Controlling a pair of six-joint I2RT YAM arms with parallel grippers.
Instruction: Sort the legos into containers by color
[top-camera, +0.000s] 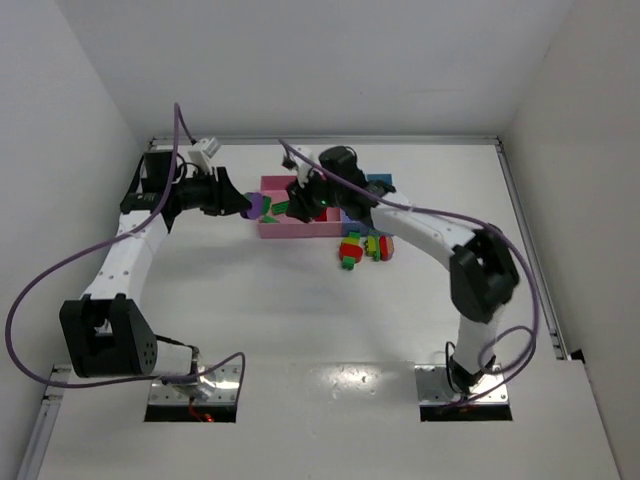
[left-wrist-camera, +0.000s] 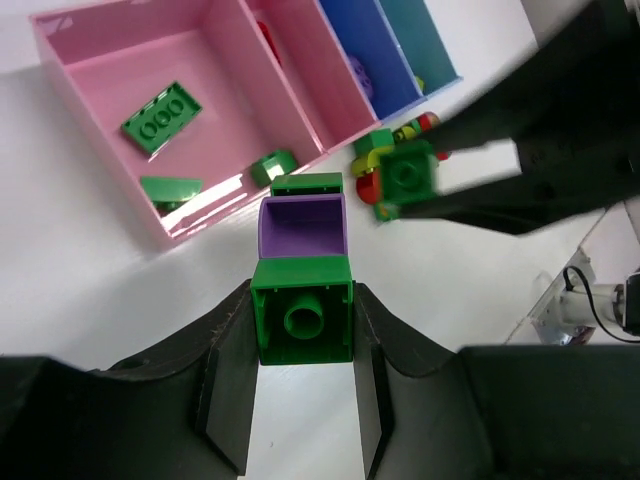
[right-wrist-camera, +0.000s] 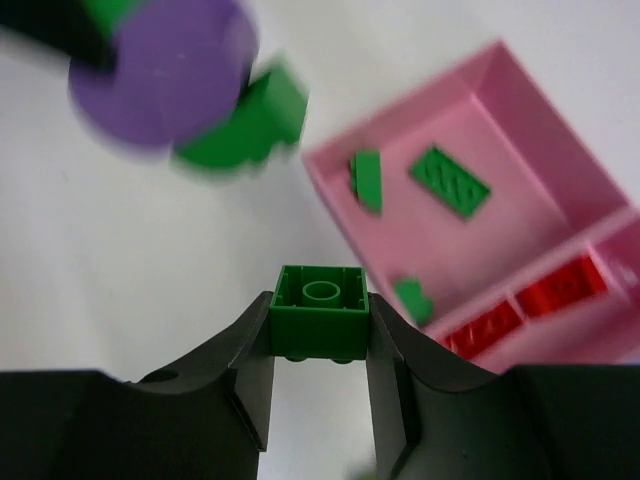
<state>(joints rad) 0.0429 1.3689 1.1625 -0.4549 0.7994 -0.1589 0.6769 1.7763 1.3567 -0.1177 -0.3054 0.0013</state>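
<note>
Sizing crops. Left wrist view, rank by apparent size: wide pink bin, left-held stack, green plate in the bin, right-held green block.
1. wide pink bin
2. stack, though it sits nearest the camera, which inflates it
3. green plate and green block: these look alike, so they are not ranked

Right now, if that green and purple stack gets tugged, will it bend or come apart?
Probably no bending: the stack looks like hard, boxy plastic blocks. It would likely split at a seam, since three separate blocks show. Held out by one end block alone in the left gripper, it seems light.
</note>
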